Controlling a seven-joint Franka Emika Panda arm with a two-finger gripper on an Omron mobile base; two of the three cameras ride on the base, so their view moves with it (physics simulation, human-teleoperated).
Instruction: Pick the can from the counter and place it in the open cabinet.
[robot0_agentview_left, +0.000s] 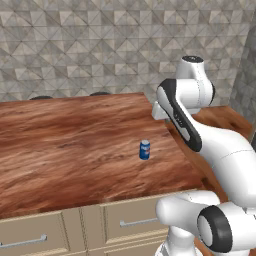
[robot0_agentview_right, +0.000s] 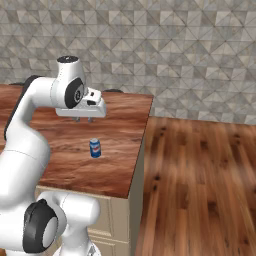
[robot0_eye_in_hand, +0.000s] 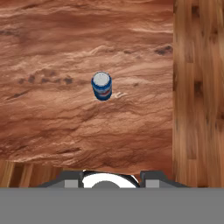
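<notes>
Standing upright on the desk (robot0_agentview_left: 75, 145), toward its right edge, the can (robot0_agentview_left: 145, 149) is small and blue with a red-and-white band and silver top — well below the pincer (robot0_agentview_right: 83, 120), whose fingers sit wide apart, holding nothing.

A: What stands in front of the pincer?

B: The can (robot0_eye_in_hand: 102, 86), upright on the counter (robot0_eye_in_hand: 52, 118), well apart from the fingertips (robot0_eye_in_hand: 72, 180) and a little to their left. We look at its silver top.

A: And on the right side?

B: The counter ends, and a wooden floor (robot0_eye_in_hand: 199, 87) lies lower.
</notes>
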